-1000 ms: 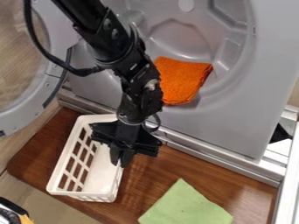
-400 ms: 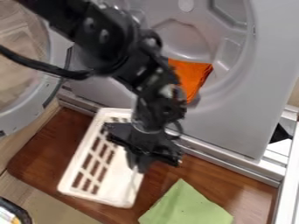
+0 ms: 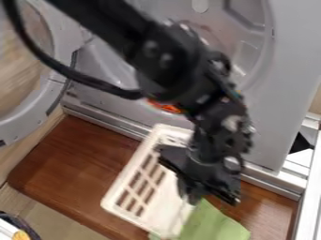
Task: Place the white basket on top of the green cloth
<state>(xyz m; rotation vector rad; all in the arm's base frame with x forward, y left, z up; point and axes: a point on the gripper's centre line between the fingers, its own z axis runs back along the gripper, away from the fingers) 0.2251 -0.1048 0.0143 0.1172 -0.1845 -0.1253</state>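
My gripper is in the lower middle of the camera view, shut on the right-hand wall of the white basket. Slanted across the view, the basket has its lattice side at the left and its near end toward the bottom edge. Its lower right corner overlaps the left part of the green cloth, which lies flat on the brown wooden board. Whether the basket touches the cloth or hangs just above it, I cannot tell. The gripper body hides the basket's upper right part.
Behind the board stands a grey machine with a round recess, where an orange cloth shows partly behind the arm. Its round door is at the left. A metal rail runs along the board's back edge.
The gripper and the white basket have moved together to the right and toward the near side, and the basket now covers part of the green cloth. The arm now hides most of the orange cloth.
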